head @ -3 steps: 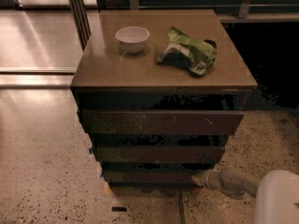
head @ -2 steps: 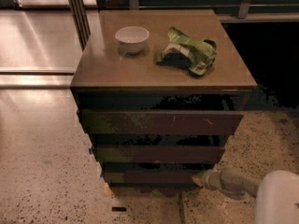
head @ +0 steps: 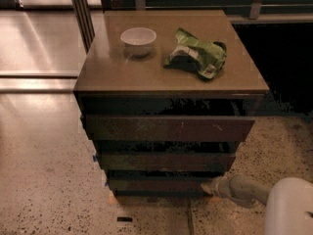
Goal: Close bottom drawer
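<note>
So, desk (head: 107, 77): low and dark brown, seen from above and in front, standing on a speckled floor (head: 44, 180), with three handle-less drawer fronts stacked under its top.
bowl (head: 138, 39): small and white, sitting upright on the desk top toward the back left.
green wrapper (head: 198, 58): crumpled, lying on the desk top just to the right of the bowl; the two are near each other but apart.
widest drawer front (head: 168, 128): the uppermost of the three, marked with pale scratches and reaching nearly the desk's full width.
middle drawer front (head: 164, 161): a narrower dark strip directly below the widest one, with a black gap above it.
bottom drawer (head: 156, 184): the lowest and narrowest front, a thin dark strip close to the floor under the middle one. A dark gap separates the two, and its inside is hidden from this angle.
hand (head: 211, 186): low down near the floor at the right end of the bottom drawer's front, its tip against or right beside that panel. I cannot tell whether it is spread or pressed together.
arm (head: 242, 190): pale grey, running from the hand toward the lower right corner.
robot body (head: 288, 207): a white rounded housing filling that corner.
</note>
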`<action>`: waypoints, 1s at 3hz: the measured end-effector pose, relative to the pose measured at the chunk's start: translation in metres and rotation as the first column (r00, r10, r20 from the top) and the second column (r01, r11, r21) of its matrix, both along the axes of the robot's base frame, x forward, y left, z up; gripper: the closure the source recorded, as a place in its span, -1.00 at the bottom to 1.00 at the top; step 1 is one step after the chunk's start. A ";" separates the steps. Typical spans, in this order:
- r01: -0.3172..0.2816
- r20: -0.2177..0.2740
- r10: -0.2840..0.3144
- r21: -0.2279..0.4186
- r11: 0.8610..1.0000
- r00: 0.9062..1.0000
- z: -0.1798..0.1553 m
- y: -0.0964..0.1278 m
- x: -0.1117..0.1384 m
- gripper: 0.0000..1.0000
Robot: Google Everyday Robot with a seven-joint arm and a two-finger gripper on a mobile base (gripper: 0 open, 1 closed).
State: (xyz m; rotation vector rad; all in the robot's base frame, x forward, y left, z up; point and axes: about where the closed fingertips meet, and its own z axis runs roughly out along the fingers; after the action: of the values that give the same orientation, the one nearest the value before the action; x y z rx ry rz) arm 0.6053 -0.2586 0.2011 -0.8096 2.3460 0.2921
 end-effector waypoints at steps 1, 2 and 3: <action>-0.003 -0.011 0.003 0.000 1.000 1.000 -0.001 0.000 -0.001 1.00; -0.008 -0.032 0.009 0.049 0.999 0.999 0.007 0.001 -0.026 1.00; 0.010 -0.063 -0.003 0.114 0.993 0.998 0.013 -0.009 -0.068 1.00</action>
State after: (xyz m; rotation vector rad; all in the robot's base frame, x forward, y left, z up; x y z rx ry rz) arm 0.5376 -0.2678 0.2137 -0.7474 2.3657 0.4508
